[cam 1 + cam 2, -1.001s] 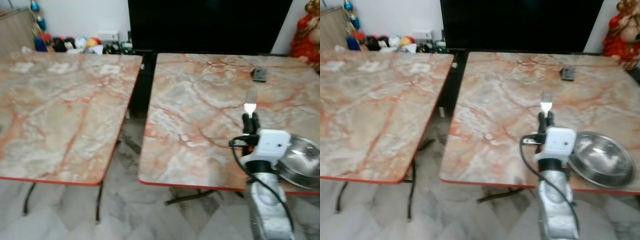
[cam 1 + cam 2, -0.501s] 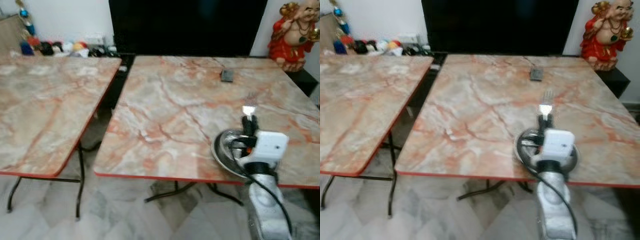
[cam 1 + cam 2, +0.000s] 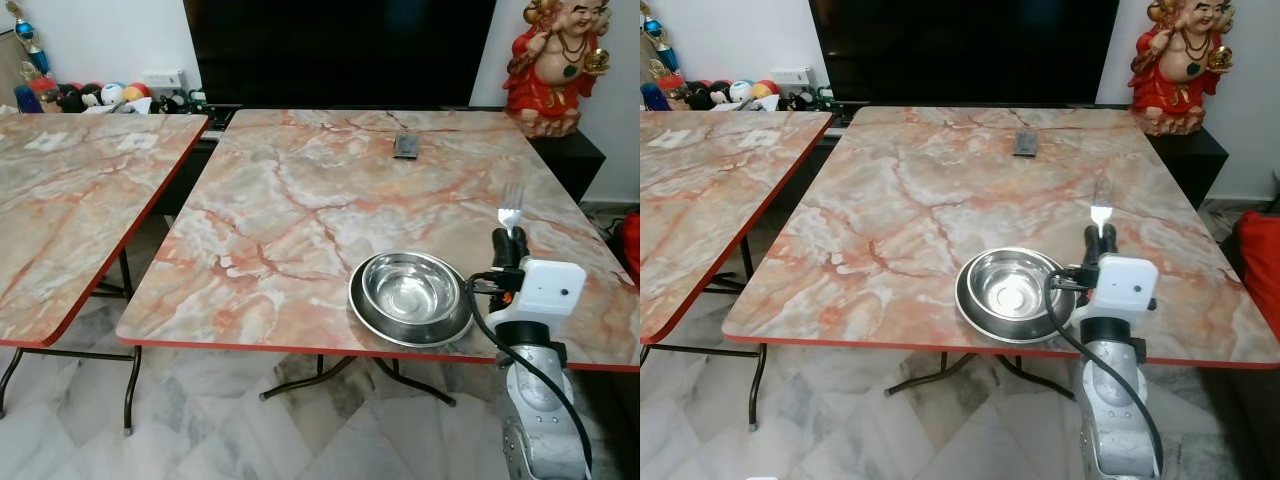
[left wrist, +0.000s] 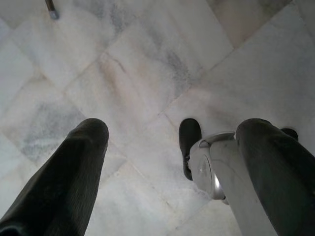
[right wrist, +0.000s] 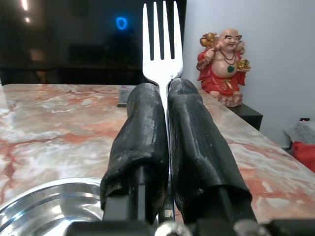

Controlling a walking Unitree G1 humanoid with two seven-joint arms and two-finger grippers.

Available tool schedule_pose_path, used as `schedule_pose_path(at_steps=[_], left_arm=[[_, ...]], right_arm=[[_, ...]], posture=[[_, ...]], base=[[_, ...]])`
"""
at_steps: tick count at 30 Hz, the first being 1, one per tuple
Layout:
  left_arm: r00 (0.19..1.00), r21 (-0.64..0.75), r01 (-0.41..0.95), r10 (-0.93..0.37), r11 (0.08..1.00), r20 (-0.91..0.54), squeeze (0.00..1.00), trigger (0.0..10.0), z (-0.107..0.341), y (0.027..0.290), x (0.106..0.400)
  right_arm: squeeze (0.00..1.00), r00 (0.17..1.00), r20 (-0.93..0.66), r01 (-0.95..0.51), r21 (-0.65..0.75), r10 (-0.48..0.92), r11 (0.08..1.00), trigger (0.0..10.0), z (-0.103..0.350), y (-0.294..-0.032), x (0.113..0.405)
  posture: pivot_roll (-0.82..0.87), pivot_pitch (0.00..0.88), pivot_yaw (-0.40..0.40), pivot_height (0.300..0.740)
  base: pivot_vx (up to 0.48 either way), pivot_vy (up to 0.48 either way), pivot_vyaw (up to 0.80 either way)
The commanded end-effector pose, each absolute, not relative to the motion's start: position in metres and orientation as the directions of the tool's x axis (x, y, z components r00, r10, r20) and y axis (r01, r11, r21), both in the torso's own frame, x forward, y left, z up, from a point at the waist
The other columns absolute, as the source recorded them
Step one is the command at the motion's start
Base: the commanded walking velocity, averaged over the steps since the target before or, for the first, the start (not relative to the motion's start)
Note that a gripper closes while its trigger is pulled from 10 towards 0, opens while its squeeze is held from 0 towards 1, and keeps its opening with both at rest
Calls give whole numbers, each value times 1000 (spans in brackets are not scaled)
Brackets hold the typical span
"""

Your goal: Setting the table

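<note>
My right gripper [image 3: 507,240] is shut on a silver fork [image 3: 511,205], held about level with its tines pointing forward, above the near right part of the marble table [image 3: 300,190]. The wrist view shows the fork [image 5: 161,46] pinched between both black fingers [image 5: 142,128]. A steel bowl [image 3: 410,287] rests on a steel plate [image 3: 365,315] near the table's front edge, just left of the gripper. My left gripper [image 4: 172,142] hangs open over the floor.
A small dark remote [image 3: 406,146] lies at the far side of the table. A red and gold statue [image 3: 556,55] stands on a dark cabinet at the back right. A second marble table [image 3: 70,200] stands to the left, with a gap between them. A black screen [image 3: 340,50] is behind.
The camera has swung right, so the tables have shifted left in view and the bowl with its plate now shows fully. The right gripper still holds the fork about level.
</note>
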State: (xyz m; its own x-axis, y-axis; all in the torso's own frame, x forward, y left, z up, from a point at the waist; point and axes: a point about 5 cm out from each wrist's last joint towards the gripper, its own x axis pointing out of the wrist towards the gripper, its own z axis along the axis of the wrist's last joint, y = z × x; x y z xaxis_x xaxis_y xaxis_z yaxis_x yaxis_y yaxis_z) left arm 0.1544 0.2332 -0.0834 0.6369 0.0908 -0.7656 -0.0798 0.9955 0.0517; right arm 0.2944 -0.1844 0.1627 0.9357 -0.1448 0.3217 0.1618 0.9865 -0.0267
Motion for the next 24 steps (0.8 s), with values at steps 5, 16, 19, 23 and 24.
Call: schedule_pose_path(at_steps=[5,16,19,23,24], left_arm=[[623,44,-109,103,993,-775,0,10000,-85,236,149],[624,38,-118,104,992,-774,0,10000,-86,236,146],[623,38,-121,106,992,-775,0,10000,-86,237,145],[620,38,-123,107,992,-777,0,10000,-87,238,142],[619,40,-123,108,992,-778,0,10000,-87,238,142]], right_arm=[[0,934,330,155,-28,-137,987,10000,167,-183,297],[0,940,310,155,-7,-145,988,10000,166,-181,300],[0,938,315,155,-12,-143,988,10000,166,-180,299],[0,937,318,157,-12,-145,988,10000,166,-180,299],[0,937,318,158,-13,-146,987,10000,166,-180,299]], posture=[[-17,92,27,740],[-15,105,26,740],[-13,108,26,740],[-13,109,26,740],[-13,109,26,740]], base=[[0,0,0],[165,0,-557],[319,0,-533],[326,0,0],[292,0,0]])
